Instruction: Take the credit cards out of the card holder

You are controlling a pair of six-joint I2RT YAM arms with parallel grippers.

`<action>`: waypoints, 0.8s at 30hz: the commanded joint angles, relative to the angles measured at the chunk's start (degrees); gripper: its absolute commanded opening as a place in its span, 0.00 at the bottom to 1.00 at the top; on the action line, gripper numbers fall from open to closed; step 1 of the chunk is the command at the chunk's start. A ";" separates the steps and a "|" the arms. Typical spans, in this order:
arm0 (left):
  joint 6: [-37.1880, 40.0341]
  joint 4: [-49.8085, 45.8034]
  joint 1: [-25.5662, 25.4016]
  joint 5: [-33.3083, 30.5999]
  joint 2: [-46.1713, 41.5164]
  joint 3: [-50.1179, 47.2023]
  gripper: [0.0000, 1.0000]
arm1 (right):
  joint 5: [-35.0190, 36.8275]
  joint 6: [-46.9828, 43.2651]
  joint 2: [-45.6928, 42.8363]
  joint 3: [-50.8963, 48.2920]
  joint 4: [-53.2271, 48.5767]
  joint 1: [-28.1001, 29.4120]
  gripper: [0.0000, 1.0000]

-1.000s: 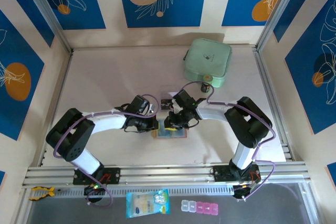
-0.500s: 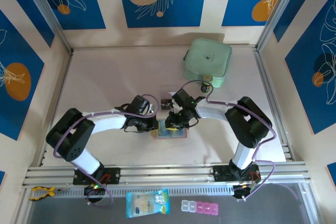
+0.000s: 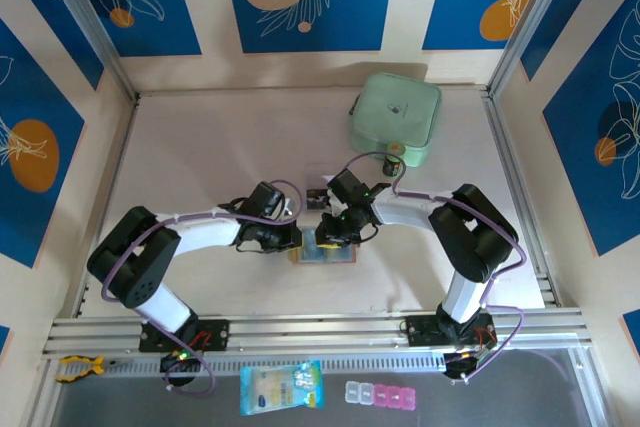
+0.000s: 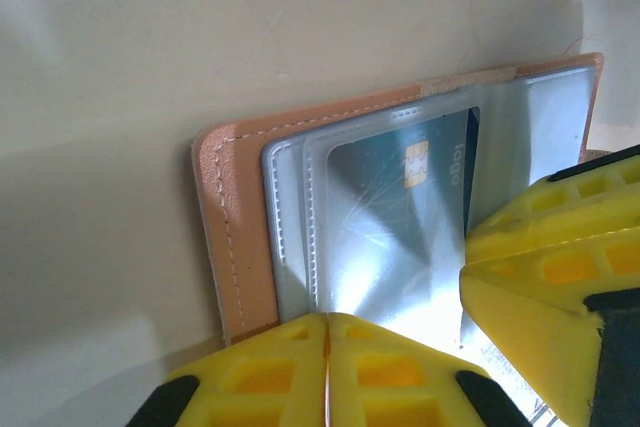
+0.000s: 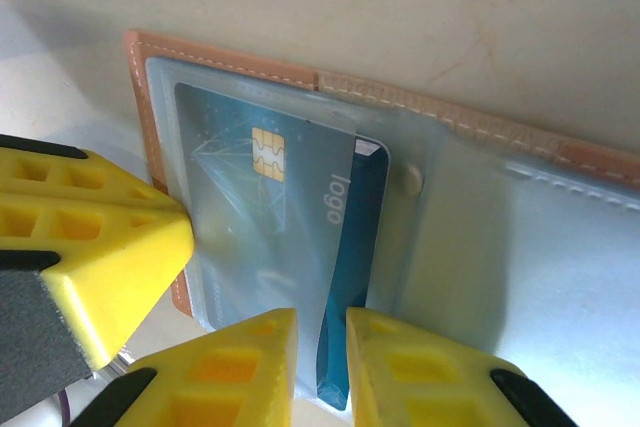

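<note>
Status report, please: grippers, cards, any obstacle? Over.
Left gripper shut at card holder edge. Right gripper narrowly open over credit cards, both not yet out. Nothing in the way.

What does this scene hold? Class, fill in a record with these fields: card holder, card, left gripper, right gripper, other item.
card holder: tan, open flat on the table
card: blue, with a chip, partly under a clear pocket
left gripper: shut, at the holder's edge
right gripper: fingers a narrow gap apart at the card's end; grip unclear
other item: green pouch, farther back on the right
</note>
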 commanded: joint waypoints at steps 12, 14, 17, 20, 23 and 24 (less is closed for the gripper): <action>1.19 -2.47 0.59 -0.83 1.35 0.18 0.00 | -1.59 -0.19 -0.10 0.63 -0.32 0.34 0.22; 1.16 -2.48 0.59 -0.83 1.48 0.27 0.00 | -2.69 0.36 0.02 0.39 0.93 0.23 0.22; 1.11 -2.39 0.54 -0.84 1.60 0.27 0.00 | -3.89 0.79 0.52 0.14 2.42 0.25 0.22; 1.20 -2.39 0.56 -0.74 1.67 0.36 0.00 | -4.10 0.89 1.30 0.03 2.63 0.16 0.22; 1.20 -2.52 0.54 -0.74 1.55 0.36 0.00 | -3.72 0.89 1.88 -0.15 2.42 0.14 0.22; 1.29 -2.64 0.52 -0.74 1.55 0.36 0.00 | -3.05 0.76 2.08 -0.07 1.78 0.07 0.22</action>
